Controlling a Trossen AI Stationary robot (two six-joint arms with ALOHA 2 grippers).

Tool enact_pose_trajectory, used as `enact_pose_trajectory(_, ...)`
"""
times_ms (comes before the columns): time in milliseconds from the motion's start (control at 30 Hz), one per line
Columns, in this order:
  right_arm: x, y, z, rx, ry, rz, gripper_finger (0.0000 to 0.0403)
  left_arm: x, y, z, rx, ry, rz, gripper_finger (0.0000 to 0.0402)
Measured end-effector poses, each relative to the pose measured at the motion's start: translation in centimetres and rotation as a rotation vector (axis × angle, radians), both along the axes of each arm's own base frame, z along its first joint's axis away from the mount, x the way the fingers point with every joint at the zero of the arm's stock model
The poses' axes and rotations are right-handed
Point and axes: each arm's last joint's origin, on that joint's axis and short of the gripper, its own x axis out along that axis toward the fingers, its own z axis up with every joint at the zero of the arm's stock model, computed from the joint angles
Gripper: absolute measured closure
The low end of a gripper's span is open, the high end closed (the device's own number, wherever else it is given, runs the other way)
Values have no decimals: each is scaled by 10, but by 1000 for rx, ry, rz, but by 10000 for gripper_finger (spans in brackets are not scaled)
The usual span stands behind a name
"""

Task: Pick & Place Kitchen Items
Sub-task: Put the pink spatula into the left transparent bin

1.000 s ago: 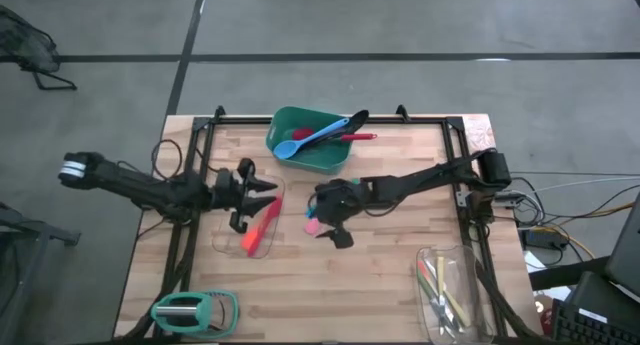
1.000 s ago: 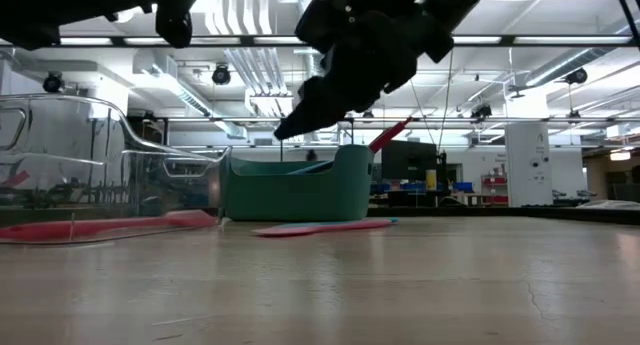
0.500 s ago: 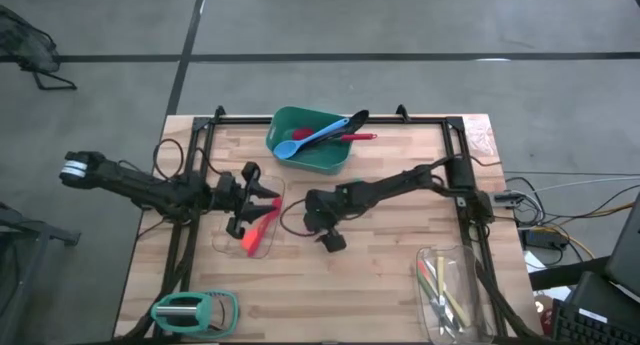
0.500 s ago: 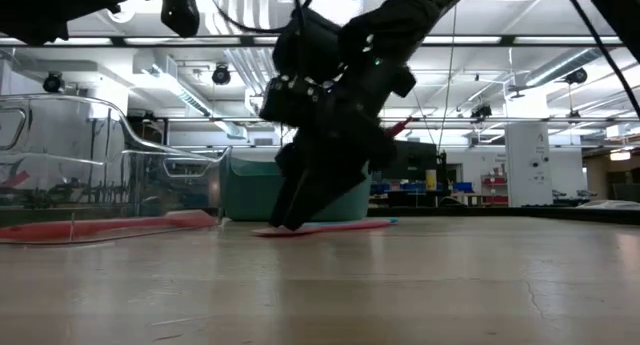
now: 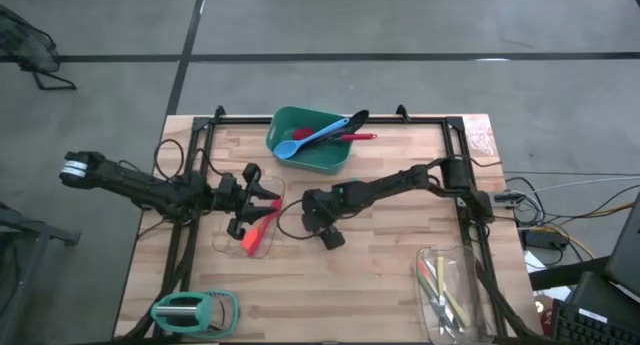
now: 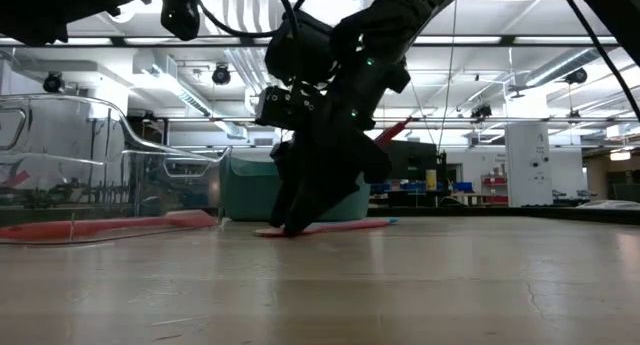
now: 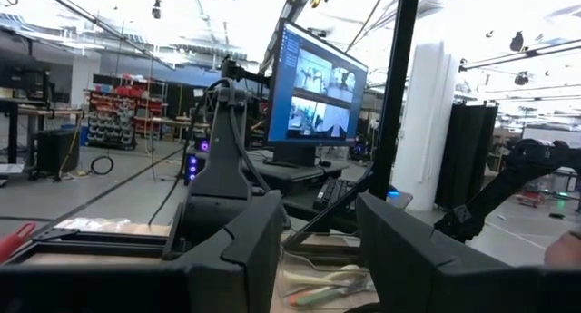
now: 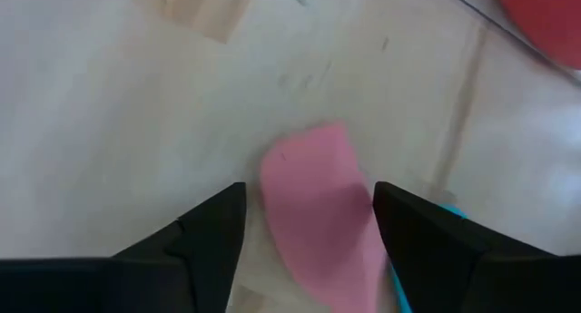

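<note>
A pink spatula blade (image 8: 313, 213) with a teal handle (image 8: 399, 277) lies flat on the wooden table; in the low view (image 6: 345, 226) it lies in front of the green tub. My right gripper (image 5: 318, 225) is open and down at the table (image 6: 293, 225), its two fingers on either side of the blade (image 8: 309, 193). My left gripper (image 5: 270, 200) is open and empty (image 7: 318, 236). It is level, pointing toward the table's right, above a clear tray (image 5: 225, 240) that holds a red spatula (image 5: 262, 225). My right gripper comes from above, pointing down, with the pink blade (image 8: 354, 195) between its open fingers. One finger (image 8: 213, 227) stands clear of the blade. The other finger (image 8: 408, 222) is at the blade's edge, and I cannot tell whether it touches.
The green tub (image 5: 325, 157) at the far middle holds a blue spoon (image 5: 305, 141), a black slotted spoon and a red utensil. A second clear tray (image 5: 462, 270) with several slim utensils stands at the near right. A teal and grey item (image 5: 195, 310) lies at the near left.
My right gripper has gone toward the table's left and down, from well above the table to the table top, and now stands over the pink spatula's blade. The spatula has stayed where it was.
</note>
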Motion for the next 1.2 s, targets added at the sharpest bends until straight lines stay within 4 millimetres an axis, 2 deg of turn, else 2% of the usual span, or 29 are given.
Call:
enact_pose_trajectory(267, -2, -3, -2, -51, -2, 3, 188, 0, 0, 0, 0, 3, 0, 250)
enact_pose_trajectory(467, -2, -3, -2, -58, -4, 4, 227, 0, 0, 0, -1, 2, 1, 250)
enact_pose_trajectory(733, 0, -3, -2, -73, -30, -1, 304, 0, 0, 0, -2, 1, 1, 250)
enact_pose_trajectory(933, 1, -3, 0, -72, -45, -3, 383, 0, 0, 0, -1, 1, 1, 250)
enact_pose_trajectory(1200, 0, -3, 6, -75, -54, -37, 394, 0, 0, 0, -1, 4, 1, 250)
